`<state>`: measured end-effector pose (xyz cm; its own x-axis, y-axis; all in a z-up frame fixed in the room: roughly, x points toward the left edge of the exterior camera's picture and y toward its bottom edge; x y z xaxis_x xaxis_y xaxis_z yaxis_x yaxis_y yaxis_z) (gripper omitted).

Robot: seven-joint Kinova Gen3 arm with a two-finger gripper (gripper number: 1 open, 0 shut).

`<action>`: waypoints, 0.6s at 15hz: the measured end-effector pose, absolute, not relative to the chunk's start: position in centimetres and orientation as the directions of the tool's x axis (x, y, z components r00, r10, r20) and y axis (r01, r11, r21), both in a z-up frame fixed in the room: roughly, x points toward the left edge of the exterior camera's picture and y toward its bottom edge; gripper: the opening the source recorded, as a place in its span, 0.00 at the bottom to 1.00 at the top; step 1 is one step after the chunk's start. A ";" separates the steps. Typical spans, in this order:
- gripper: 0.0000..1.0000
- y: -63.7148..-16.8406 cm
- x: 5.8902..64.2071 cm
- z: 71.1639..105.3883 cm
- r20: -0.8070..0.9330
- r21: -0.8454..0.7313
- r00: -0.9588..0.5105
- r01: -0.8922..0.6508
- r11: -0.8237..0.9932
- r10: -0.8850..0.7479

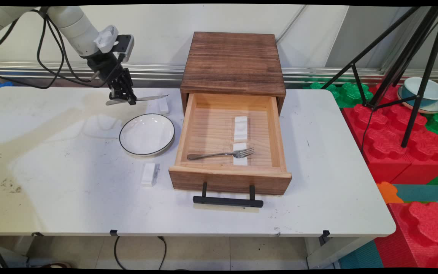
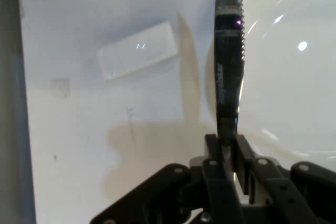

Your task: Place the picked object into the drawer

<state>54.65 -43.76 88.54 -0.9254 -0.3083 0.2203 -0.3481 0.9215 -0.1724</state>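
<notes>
Knife held in gripper above table, left of open drawer

Silver knife (image 1: 148, 98) – serrated blade, lay roughly level, raised over table (image 1: 70, 182) just behind the white plate (image 1: 147, 134); gripper (image 1: 126, 99) was clamped narrow on its handle – a small white block (image 2: 138, 50) sat near, fork (image 1: 222, 153) lay inside the wooden drawer (image 1: 229, 179)

White Kinova arm (image 1: 72, 24), black cables hanging from it, entering from the upper left and angled down to the right over the far left of the table. Black two-finger gripper (image 1: 127, 99) (image 2: 227, 145) raised off the surface, fingers closed on a silver table knife (image 1: 148, 97) (image 2: 229, 61).
</notes>
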 end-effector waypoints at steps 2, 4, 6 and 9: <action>0.00 -43.3 54.0 89.3 0.232 -0.171 -0.925 -0.343 0.924 -0.301; 0.00 -43.0 53.1 90.0 0.246 -0.171 -0.925 -0.337 0.926 -0.291; 0.00 -42.5 52.4 90.8 0.261 -0.170 -0.922 -0.334 0.927 -0.285; 0.00 -41.9 51.3 92.1 0.291 -0.170 -0.917 -0.331 0.928 -0.273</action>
